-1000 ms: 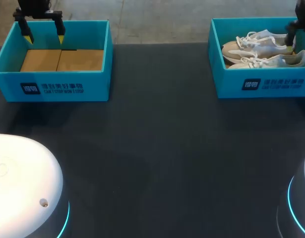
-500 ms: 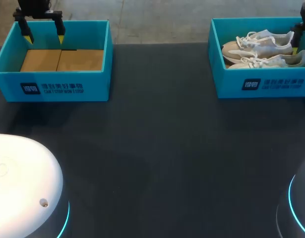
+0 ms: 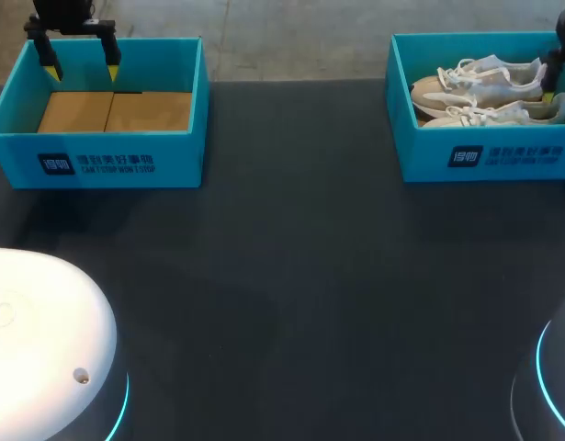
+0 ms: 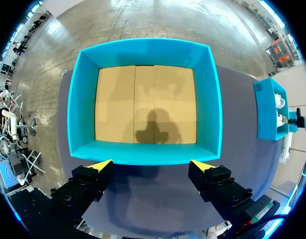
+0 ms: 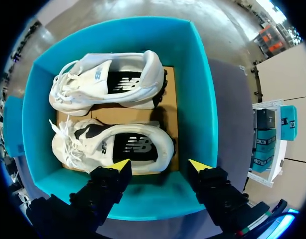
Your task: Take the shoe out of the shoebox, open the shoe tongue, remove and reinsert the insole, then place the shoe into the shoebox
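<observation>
Two white sneakers lie side by side in the blue shoebox (image 3: 489, 158) at the table's far right: one (image 3: 475, 81) toward the back, the other (image 3: 495, 112) toward the front. In the right wrist view both shoes (image 5: 110, 82) (image 5: 108, 144) show their dark insoles, lying on the box's cardboard floor. My right gripper (image 5: 158, 166) hangs open above the near shoe's heel, nothing between its fingers; in the head view it (image 3: 558, 62) shows only at the picture's edge by the heels. My left gripper (image 3: 82, 66) stands open over the other box.
A second blue shoebox (image 3: 107, 158) sits at the far left with only a bare cardboard floor (image 4: 145, 104). My left gripper (image 4: 152, 165) hovers above its wall (image 4: 143, 152). Dark table (image 3: 300, 276) stretches between the boxes.
My right gripper has drifted rightward toward the head view's edge, and its fingers have narrowed a little. The left arm has not moved.
</observation>
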{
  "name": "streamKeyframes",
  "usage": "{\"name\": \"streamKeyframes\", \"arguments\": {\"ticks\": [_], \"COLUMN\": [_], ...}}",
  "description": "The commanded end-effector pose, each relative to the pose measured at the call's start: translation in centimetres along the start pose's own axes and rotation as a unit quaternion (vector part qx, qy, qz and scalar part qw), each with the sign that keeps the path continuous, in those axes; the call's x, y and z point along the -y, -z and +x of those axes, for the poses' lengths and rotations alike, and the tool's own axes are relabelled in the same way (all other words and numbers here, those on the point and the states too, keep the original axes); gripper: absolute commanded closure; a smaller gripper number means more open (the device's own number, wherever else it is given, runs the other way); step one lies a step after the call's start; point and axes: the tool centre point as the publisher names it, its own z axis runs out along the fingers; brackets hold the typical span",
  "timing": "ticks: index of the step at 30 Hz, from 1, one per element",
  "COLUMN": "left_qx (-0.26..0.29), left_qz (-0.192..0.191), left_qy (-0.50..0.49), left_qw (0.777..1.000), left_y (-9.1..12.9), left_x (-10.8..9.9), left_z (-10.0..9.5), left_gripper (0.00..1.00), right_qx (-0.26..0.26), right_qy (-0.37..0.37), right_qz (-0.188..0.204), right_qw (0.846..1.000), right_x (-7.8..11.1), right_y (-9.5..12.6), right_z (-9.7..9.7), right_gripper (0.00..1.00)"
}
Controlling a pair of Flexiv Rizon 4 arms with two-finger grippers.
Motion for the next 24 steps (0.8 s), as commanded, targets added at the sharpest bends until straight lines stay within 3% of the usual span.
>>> {"name": "streamKeyframes", "arguments": {"ticks": [1, 10, 24], "left_qx": [0.0, 0.0, 0.0], "left_qz": [0.0, 0.0, 0.0], "left_qy": [0.0, 0.0, 0.0], "left_qw": [1.0, 1.0, 1.0], "left_y": [0.0, 0.0, 0.0], "left_x": [0.0, 0.0, 0.0], "left_z": [0.0, 0.0, 0.0], "left_gripper": [0.0, 0.0, 0.0], "right_qx": [-0.003, -0.004, 0.0], "right_qy": [0.0, 0.01, 0.022], "right_qz": [0.007, 0.014, 0.024], "right_qw": [1.0, 1.0, 0.999], "right_x": [-0.6, -0.9, -0.7], "right_y": [-0.8, -1.7, -3.4], "right_z": [-0.1, -0.2, 0.0], "right_gripper": [0.29, 0.34, 0.32]}}
